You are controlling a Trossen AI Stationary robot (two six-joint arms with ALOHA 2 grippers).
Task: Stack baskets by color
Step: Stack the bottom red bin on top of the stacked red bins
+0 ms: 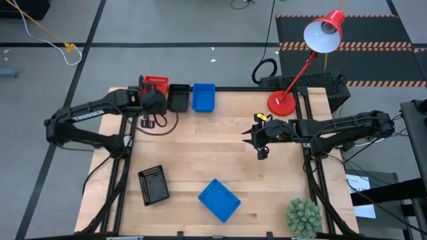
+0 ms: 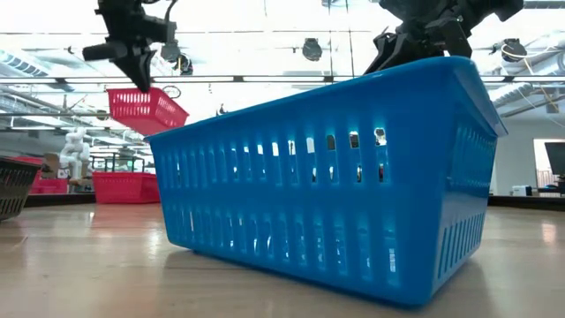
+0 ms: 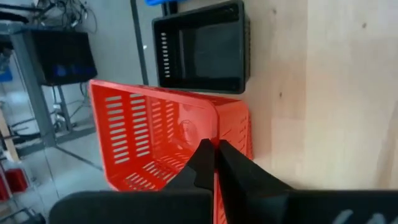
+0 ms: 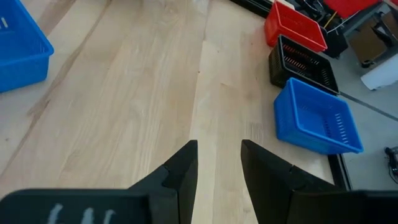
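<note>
Bright, even light; backlit low view

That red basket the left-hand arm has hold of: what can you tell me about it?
The red basket is a small shallow rectangular tray, seemingly plastic, with slotted sides and an open top. The left gripper is shut on its rim and holds it tilted in the air above another red basket at the table's far left corner. A black basket stands beside it. It looks empty.
</note>
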